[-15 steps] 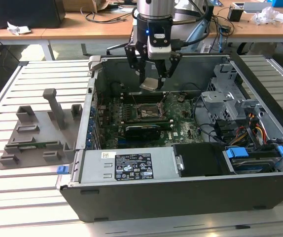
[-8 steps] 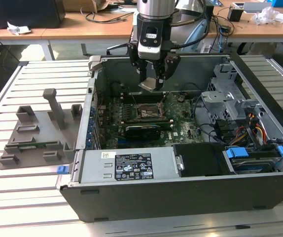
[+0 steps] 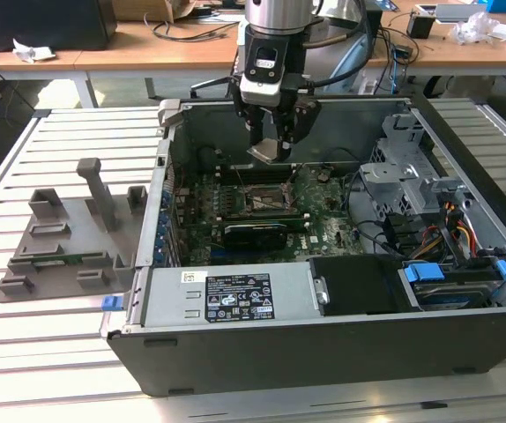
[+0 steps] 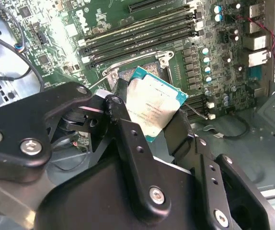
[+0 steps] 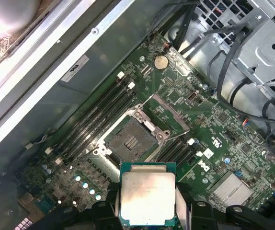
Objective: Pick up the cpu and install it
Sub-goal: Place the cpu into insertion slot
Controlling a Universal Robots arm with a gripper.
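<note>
Silvery-grey metal edged in green, the cpu (image 5: 147, 199) hangs pinched by two opposite edges in the end effector (image 5: 147, 213), above the green motherboard (image 5: 214, 143) of an open computer case (image 3: 323, 352). The pickup looks complete, but the installation does not. The black socket (image 5: 130, 141) lies bare, its metal bracket apparently swung open, and the chip is held clear above it without touching.

In the exterior view the end effector sits at twelve o'clock of the socket, close to the case's far wall. A grey parts fixture (image 3: 59, 238) rests on the slatted white counter (image 3: 59, 370) at nine o'clock of the case.

The chip is a small, flat square. Its bright lid carries faint print and a brownish smudge across the middle, with a thin green rim showing all round. In the second wrist view it sits tilted between the black fingers (image 4: 128, 139), with one corner towards the socket and the memory slots (image 4: 137, 40) beyond.
</note>
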